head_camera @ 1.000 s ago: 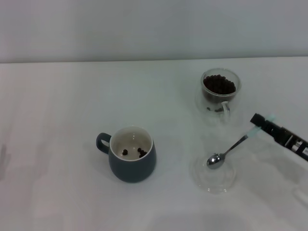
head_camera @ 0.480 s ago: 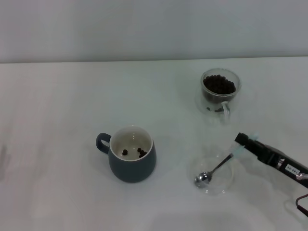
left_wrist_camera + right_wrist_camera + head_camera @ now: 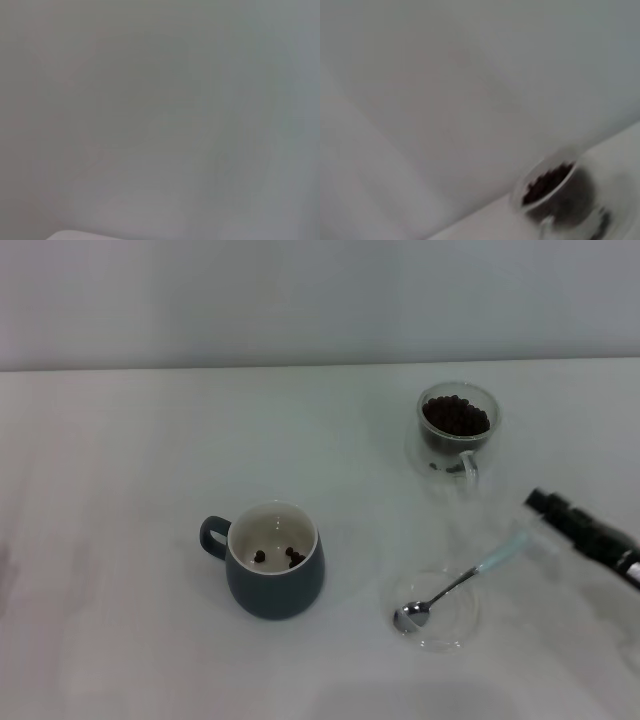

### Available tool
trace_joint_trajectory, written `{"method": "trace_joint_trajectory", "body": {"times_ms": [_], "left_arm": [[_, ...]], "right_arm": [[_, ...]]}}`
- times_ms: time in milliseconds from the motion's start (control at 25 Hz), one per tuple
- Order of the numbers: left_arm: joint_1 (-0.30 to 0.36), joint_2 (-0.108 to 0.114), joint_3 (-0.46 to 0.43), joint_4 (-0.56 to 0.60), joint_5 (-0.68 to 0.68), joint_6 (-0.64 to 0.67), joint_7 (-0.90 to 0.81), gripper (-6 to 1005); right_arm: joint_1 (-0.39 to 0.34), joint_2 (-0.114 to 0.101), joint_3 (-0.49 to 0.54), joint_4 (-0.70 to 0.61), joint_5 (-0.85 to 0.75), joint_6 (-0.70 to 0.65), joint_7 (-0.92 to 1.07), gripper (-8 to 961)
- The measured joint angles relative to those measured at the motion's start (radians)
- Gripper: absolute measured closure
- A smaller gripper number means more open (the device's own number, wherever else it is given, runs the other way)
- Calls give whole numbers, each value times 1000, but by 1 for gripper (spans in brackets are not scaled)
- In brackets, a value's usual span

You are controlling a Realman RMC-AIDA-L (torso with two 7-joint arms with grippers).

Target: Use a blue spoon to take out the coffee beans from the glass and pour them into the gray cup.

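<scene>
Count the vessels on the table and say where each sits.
3: the glass with coffee beans far right, the gray cup centre-left, a shallow clear dish near right under the blue spoon.

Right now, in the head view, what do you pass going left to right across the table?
gray cup → glass dish with the blue spoon resting in it → right tool. The glass of coffee beans stands farther back, overlapping the dish's span.
</scene>
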Motion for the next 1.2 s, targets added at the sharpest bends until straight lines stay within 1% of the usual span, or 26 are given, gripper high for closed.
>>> {"method": "trace_joint_trajectory", "body": {"times_ms": [160, 200, 240, 280, 360, 400, 480, 560, 720, 840, 1000, 1200], "left_arm": [[0, 0, 0, 0, -2, 0, 0, 107], [0, 1, 0, 0, -2, 1, 0, 107], [0, 1, 0, 0, -2, 1, 0, 107], [0, 1, 0, 0, -2, 3, 0, 107], [-3, 2, 0, -1, -2, 5, 0, 107], [-4, 2, 0, -3, -2, 5, 0, 107], [-9, 3, 0, -4, -2, 3, 0, 107], [-16, 2, 0, -2, -1, 2, 0, 107], [-19, 1, 0, 0, -1, 3, 0, 107], [-22, 1, 0, 0, -5, 1, 0, 107], [-35, 2, 2, 0, -6, 1, 6, 107], [-55, 0, 9, 0, -2, 2, 9, 107]], "right_arm": [[-17, -21, 98, -1, 1, 3, -45, 576], [-22, -25, 138, -5, 1, 0, -68, 541], [-25, -26, 169, -11, 1, -4, -93, 480], [-31, -25, 202, -22, 1, -11, -137, 419], [-40, -12, 249, -56, 2, -18, -252, 298], [-42, -2, 274, -70, 1, -20, -331, 278], [-30, 14, 327, -77, 2, -29, -551, 239], [-13, 18, 339, -61, 9, -30, -687, 199], [13, 25, 341, -41, 36, 3, -850, 185], [30, 25, 342, -9, 90, 13, -886, 149], [33, 23, 344, 4, 123, 13, -887, 83], [32, 23, 345, 15, 130, 16, -886, 83]]}}
